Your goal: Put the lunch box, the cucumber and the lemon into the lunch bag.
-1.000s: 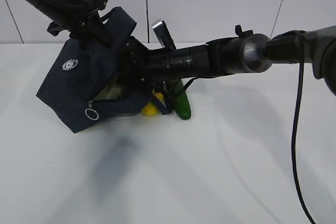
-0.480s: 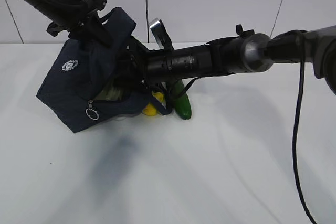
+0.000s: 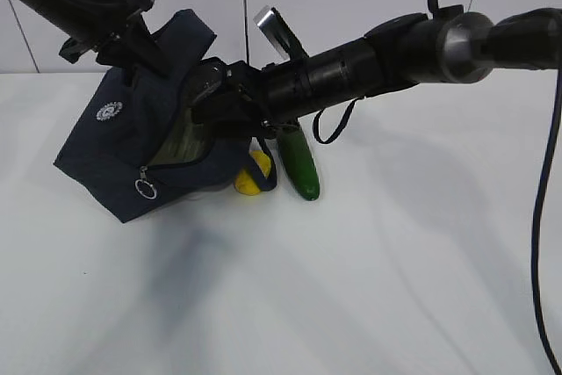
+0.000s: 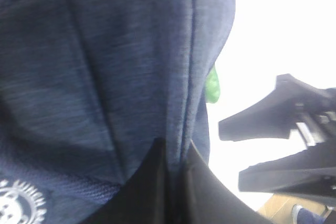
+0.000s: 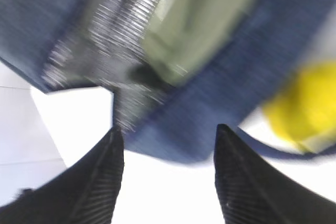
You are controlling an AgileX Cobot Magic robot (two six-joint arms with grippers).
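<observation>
Navy lunch bag [image 3: 132, 142] tilted at left; sage-lidded lunch box [image 3: 184, 142] seen inside; lemon [image 3: 250, 177] and cucumber [image 3: 299, 169] laid beside, center.

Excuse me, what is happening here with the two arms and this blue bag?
The left gripper is pinching the fabric of the lunch bag and holds it open on the table. The right gripper is holding the lunch box at the bag's mouth. The lunch box is already partly inside, its pale green lid visible. The lemon and the cucumber are outside the bag, on the table.
</observation>
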